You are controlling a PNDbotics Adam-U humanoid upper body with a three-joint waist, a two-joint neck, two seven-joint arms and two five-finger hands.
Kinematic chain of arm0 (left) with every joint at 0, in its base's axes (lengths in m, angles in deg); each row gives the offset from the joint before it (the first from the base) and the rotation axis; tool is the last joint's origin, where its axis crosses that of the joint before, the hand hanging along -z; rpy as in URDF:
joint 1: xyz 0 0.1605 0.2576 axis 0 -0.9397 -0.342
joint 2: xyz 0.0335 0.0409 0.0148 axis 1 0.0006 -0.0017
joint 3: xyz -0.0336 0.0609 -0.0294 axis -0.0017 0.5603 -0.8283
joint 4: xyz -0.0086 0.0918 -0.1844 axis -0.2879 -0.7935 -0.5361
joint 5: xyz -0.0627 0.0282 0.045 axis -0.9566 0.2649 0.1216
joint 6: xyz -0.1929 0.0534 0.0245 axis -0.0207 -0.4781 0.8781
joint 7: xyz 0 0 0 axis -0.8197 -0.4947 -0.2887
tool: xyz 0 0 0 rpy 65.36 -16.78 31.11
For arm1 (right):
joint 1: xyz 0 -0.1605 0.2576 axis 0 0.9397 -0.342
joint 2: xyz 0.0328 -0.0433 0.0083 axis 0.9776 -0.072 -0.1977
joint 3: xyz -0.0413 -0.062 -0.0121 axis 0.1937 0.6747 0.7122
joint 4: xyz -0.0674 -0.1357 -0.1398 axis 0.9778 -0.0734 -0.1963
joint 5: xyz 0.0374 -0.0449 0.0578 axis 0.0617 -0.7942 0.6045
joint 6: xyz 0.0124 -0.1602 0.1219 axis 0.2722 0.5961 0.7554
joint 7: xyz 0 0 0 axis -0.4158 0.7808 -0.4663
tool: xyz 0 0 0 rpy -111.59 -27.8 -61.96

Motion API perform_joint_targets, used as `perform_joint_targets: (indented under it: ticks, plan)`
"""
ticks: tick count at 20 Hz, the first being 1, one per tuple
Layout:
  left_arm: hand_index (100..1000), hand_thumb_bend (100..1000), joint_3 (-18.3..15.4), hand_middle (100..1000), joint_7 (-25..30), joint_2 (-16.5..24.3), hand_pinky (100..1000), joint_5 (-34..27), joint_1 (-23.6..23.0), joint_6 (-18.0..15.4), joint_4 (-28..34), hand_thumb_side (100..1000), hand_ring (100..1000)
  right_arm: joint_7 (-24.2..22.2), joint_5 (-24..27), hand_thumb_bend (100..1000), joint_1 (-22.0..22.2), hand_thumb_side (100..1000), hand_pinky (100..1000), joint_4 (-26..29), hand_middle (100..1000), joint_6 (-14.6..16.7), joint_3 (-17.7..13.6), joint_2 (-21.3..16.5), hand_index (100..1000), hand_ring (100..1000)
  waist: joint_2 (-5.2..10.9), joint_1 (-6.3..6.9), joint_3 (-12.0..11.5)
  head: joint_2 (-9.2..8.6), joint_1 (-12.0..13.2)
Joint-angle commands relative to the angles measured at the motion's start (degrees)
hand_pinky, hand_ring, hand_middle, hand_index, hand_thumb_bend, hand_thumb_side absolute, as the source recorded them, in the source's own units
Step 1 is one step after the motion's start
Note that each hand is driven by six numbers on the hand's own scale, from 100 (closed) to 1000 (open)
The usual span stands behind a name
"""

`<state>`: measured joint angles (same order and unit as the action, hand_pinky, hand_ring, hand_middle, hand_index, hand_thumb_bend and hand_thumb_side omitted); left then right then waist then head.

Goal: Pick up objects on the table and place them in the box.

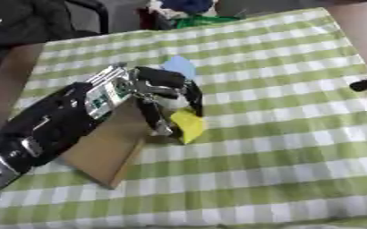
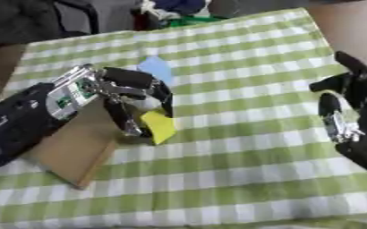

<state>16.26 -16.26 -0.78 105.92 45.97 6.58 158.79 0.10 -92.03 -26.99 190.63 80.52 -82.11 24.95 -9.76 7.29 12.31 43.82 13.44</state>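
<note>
We are reaching in from the left with our left hand [image 1: 159,96], its black fingers curling down around a yellow object [image 1: 188,125] and pinching it at the edge of the brown cardboard box [image 1: 108,150]. The yellow piece is hanging tilted just beside the box's far right corner, over the green-and-white checked cloth covering the bench [image 1: 280,134]. The box is lying low and askew under our left forearm. A pale blue piece [image 1: 180,65] is resting on the cloth just beyond the left hand, apart from the box. Our right hand [image 2: 351,116] is idling at the right edge, fingers relaxed and holding nothing, well apart from the box.
</note>
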Motion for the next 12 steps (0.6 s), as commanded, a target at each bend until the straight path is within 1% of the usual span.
perform_joint_targets:
  ticks: [1,5,7,9,12]
  plan:
    - [657,274,-2.65,500,19.79,1.50,710,0.01,0.66,-20.37,0.01,100,616,0.00,-0.36,100,-0.65,552,879,0.55,620,0.15,-0.32,-0.62,1000,744,0.80,-0.50,-0.20,0.29,-0.16]
    - [661,289,-5.22,506,18.17,4.32,726,0.89,0.90,-20.37,-0.32,100,625,0.10,-0.31,100,-0.47,550,879,0.53,620,0.14,-0.43,-0.70,1000,744,1.22,-0.61,-0.80,0.29,-0.22]
    - [665,297,-5.95,511,17.35,6.11,731,1.26,0.67,-20.37,-0.53,100,632,0.12,-0.29,100,-0.34,549,879,0.49,620,0.13,-0.47,-0.77,1000,744,1.50,-0.63,-1.22,0.29,-0.26]
    - [668,301,-6.31,515,16.86,8.08,734,1.44,-0.19,-20.34,-0.74,100,636,0.14,-0.27,100,-0.22,548,879,0.45,620,0.13,-0.51,-0.88,1000,744,1.76,-0.63,-1.68,0.29,-0.40]
    - [671,311,-7.18,519,16.19,10.98,735,1.54,-2.71,-19.86,-0.68,100,639,0.14,-0.29,100,0.00,548,879,0.36,620,0.13,-0.57,-1.03,1000,744,2.07,-0.61,-2.42,0.29,-0.62]
